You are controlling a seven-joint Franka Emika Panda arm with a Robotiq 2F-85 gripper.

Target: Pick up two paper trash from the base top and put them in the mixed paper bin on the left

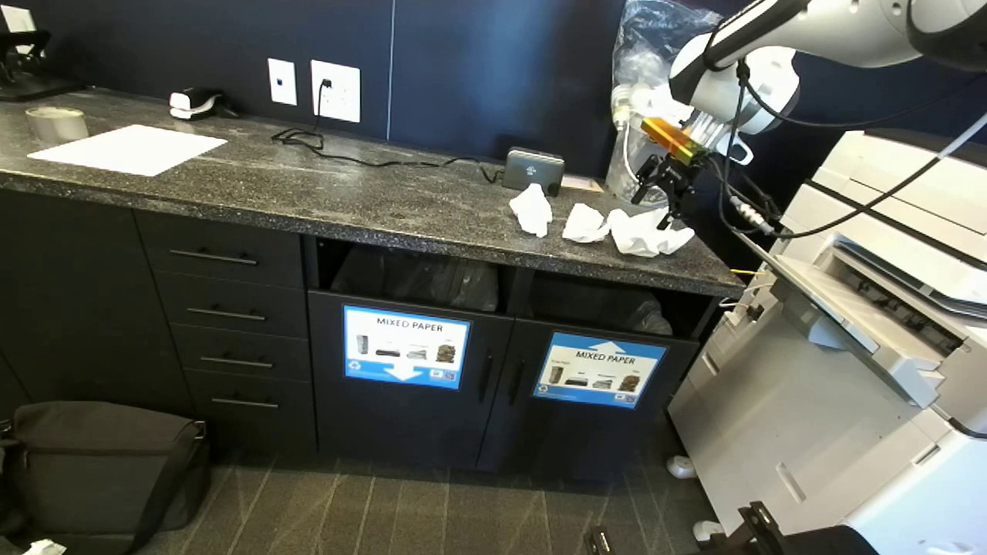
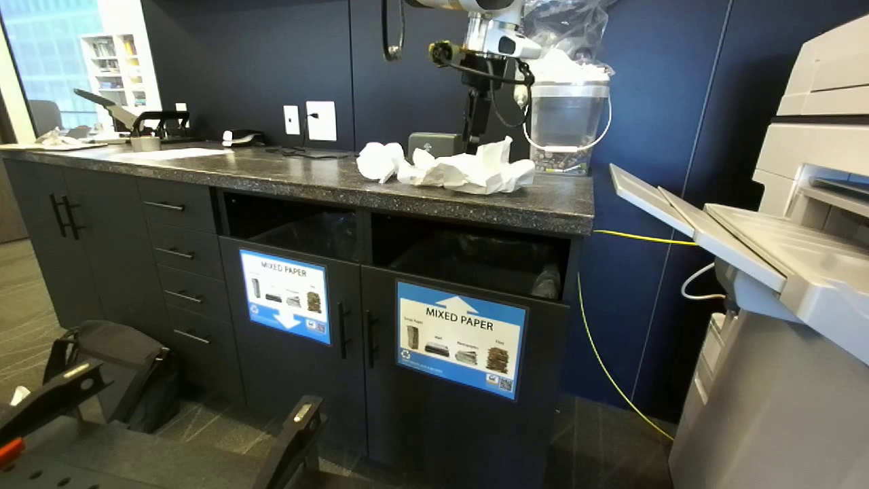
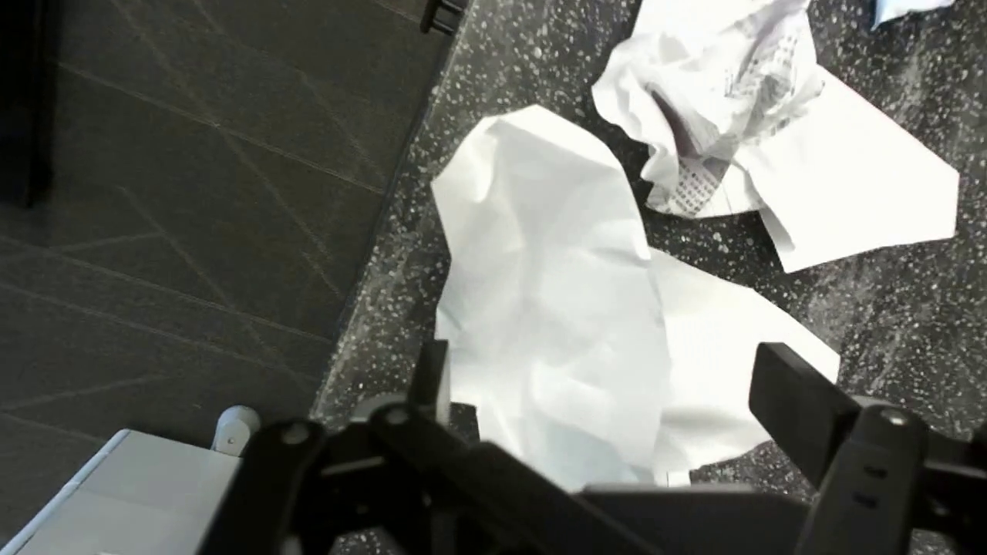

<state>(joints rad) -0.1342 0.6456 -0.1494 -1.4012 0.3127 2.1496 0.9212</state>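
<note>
Jaws are standing wide apart on gripper; in wrist view, rightmost paper wad is showing between them. Middle wad is lying just left.

The arm is mostly smooth white from where I stand, rounded and broken up by dark sections, with a few small round recesses dotting it. Toward its end sits a long, narrow block of bright amber-orange. Black cables hang from it in loose loops, one carrying a silver connector. The gripper is black and angular, with round grey screw heads, flat, squared-off finger pads, and a pair of short dark slots on one side.
</note>
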